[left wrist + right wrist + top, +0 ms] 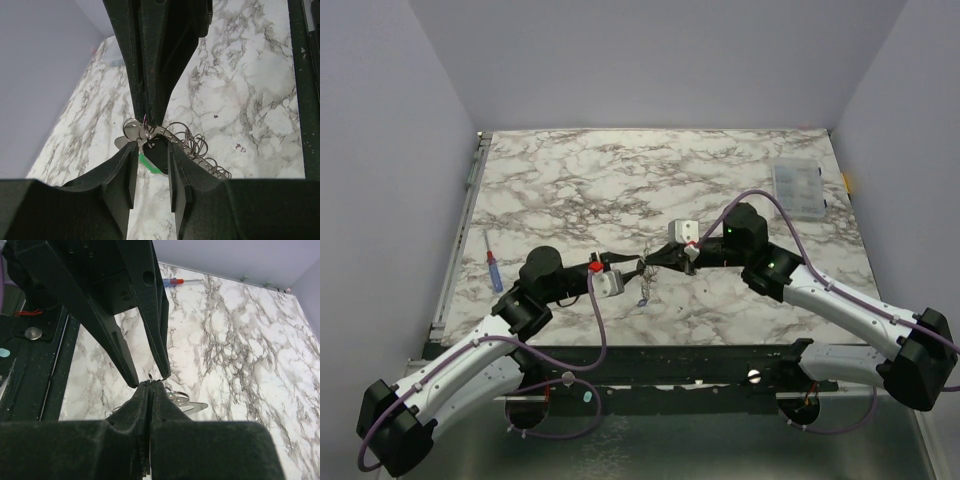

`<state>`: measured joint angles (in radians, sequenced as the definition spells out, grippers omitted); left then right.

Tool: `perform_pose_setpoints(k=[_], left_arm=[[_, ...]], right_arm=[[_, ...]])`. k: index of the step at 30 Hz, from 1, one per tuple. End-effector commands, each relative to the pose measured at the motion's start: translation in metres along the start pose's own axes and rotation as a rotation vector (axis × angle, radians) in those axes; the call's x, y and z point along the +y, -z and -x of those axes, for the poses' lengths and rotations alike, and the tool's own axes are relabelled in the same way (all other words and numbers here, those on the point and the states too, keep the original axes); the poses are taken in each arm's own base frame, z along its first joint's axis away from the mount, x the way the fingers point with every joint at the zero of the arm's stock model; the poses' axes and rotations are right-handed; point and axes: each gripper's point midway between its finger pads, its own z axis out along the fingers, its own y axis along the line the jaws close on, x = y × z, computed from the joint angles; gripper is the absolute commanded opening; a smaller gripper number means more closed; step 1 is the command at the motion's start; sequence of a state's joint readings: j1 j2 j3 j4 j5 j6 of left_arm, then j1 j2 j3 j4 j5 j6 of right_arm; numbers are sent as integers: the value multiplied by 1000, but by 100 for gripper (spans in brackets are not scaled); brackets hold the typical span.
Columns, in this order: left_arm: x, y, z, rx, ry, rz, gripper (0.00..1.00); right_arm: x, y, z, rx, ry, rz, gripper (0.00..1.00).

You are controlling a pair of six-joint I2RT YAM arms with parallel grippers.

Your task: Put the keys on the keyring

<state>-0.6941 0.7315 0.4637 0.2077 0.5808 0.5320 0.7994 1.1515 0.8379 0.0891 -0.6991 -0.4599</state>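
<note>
My two grippers meet tip to tip above the middle of the table. My left gripper (636, 268) (152, 148) is closing on a dark-looking key head with a green edge (148, 163), the green key. My right gripper (654, 262) (151, 385) is shut on the thin wire of the keyring (133, 128), right at the left fingertips. The ring's link chain (199, 146) hangs below both grippers (643, 291). A silvery key blade (194, 408) and a ring loop (178, 396) show past the right fingers. The blue key hangs at the bottom of the chain.
A blue-and-red pen-like tool (493, 268) (173, 281) lies at the table's left edge. A clear compartment box (798, 188) stands at the far right. The dark front rail (670, 360) runs below both grippers.
</note>
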Motion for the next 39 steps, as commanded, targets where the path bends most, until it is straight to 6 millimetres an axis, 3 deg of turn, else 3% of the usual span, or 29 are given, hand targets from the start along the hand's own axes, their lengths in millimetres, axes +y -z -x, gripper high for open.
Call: perform_pose_setpoints(k=[1, 14, 24, 27, 39], left_arm=[[-7, -1, 9, -47, -29, -45, 35], [-3, -4, 7, -40, -32, -34, 22], [-1, -4, 9, -41, -24, -30, 0], [0, -3, 15, -57, -29, -26, 0], [13, 6, 60, -235, -9, 57, 0]], right_arm=[[-1, -2, 5, -24, 16, -7, 1], [5, -6, 5, -26, 0, 42, 1], [10, -6, 9, -45, -2, 76, 1], [10, -8, 11, -71, -1, 71, 1], [2, 1, 54, -384, 74, -59, 1]])
